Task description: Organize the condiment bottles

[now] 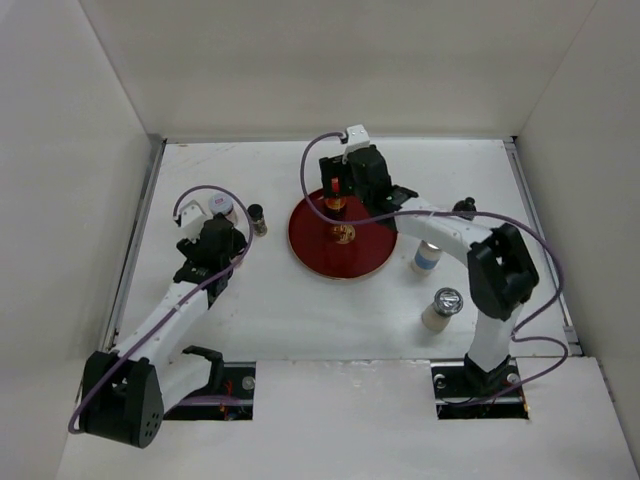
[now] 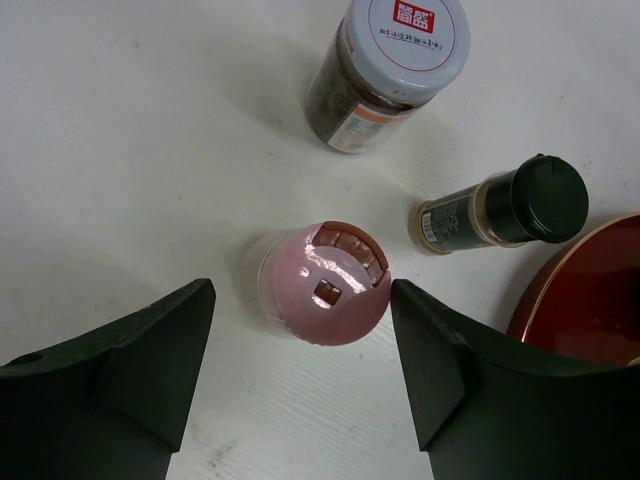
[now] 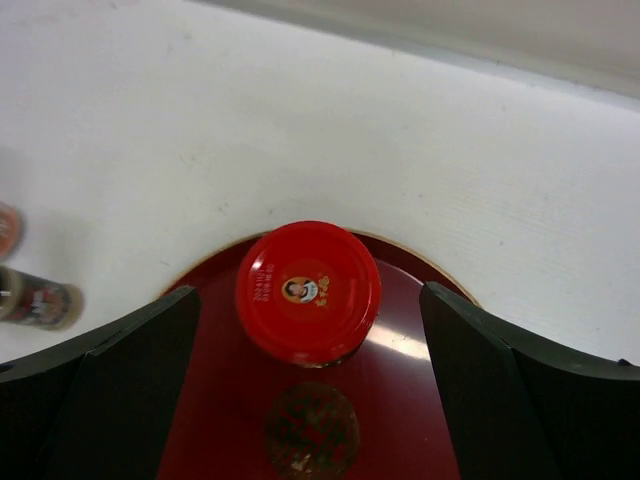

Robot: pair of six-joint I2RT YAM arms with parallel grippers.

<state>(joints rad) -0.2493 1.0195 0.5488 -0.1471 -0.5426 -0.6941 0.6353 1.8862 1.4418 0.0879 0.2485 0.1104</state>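
Note:
My left gripper [image 2: 300,292] is open over the table, and a pink-capped shaker [image 2: 322,283] stands upright between its fingertips. A white-capped jar [image 2: 400,60] and a black-capped shaker [image 2: 500,210] stand just beyond it; they also show in the top view as the jar [image 1: 222,207] and the shaker [image 1: 258,218]. My right gripper [image 3: 310,292] is open above a red-capped jar [image 3: 308,290] that stands on the far part of the round red tray [image 3: 210,420]. In the top view my left gripper [image 1: 215,238] hides the pink shaker.
The red tray [image 1: 320,255] lies mid-table with a gold emblem [image 1: 344,234]. A blue-banded bottle [image 1: 427,257] and a silver-capped jar [image 1: 442,308] stand to its right beside the right arm. White walls enclose the table on three sides.

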